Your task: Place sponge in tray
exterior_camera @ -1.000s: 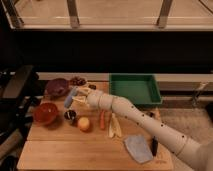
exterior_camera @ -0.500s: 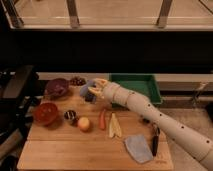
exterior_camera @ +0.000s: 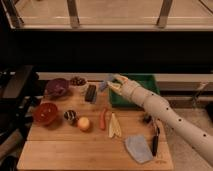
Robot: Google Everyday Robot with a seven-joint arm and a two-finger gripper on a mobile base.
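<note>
Sponge (exterior_camera: 103, 85) sits between the fingers of the pincer (exterior_camera: 111, 85), lifted above the wooden worktop (exterior_camera: 60, 152) and hanging at the green tray's (exterior_camera: 150, 80) left edge, not yet over its floor. The pincer is clenched on the pale blue-grey block, with the cream-coloured arm (exterior_camera: 165, 112) reaching in from the lower right and crossing the tray's front wall. The tray lies at the back right of the worktop, and the part of its inside that shows holds nothing.

Just below and left of the held sponge, a darker black-grey block (exterior_camera: 90, 93) stands on the wood. Further left is a purple bowl (exterior_camera: 56, 87), and behind the block a small pale dish of dark pieces (exterior_camera: 78, 81). A red bowl (exterior_camera: 45, 112) sits at the left front, with a small dark round thing (exterior_camera: 70, 116) beside it and an orange fruit (exterior_camera: 83, 123) next to that. Near the middle lie a reddish-orange carrot-like stick (exterior_camera: 103, 118) and a pale yellow wedge (exterior_camera: 114, 125), side by side. At the right front, a flat grey-blue cloth (exterior_camera: 138, 148) lies beside a slim black tool (exterior_camera: 155, 142).
</note>
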